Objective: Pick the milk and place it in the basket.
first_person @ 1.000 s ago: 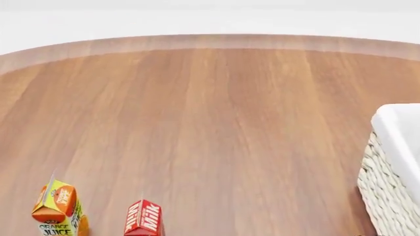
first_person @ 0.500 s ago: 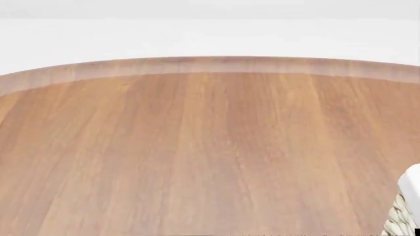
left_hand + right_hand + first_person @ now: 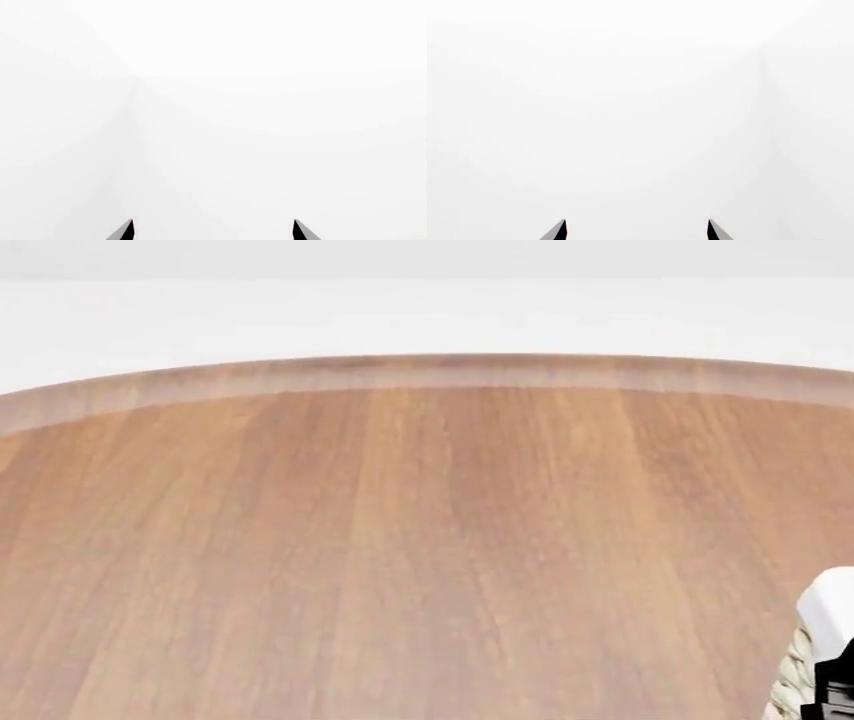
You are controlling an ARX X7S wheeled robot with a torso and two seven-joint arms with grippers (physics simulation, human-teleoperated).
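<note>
Basically, compared with a second ago we lose both cartons from the head view: then the milk and the orange juice stood at roughly 7 o'clock near the bottom edge, now neither shows anywhere. Our view has tilted up and away, so the table (image 3: pixel 400 560) fills the frame with its far curved rim near 12 o'clock. Since half a second ago almost nothing shifts.

We see only a sliver of the basket (image 3: pixel 830 625) at 4 o'clock, cloth rim above, woven wall below, cut by the frame edge. A small dark shape sits at the very corner beneath it; we cannot tell what it is.

The left gripper (image 3: pixel 212 232) shows two dark tips spread apart, nothing between them, against blank white. The right gripper (image 3: pixel 635 232) looks the same: tips apart, empty, facing white. Neither wrist view shows table or carton.

Our read: the pick has not begun. The milk is out of sight, likely below the frame toward 7 o'clock, but we cannot confirm. Next we need the head pitched back down to find it before reaching.
</note>
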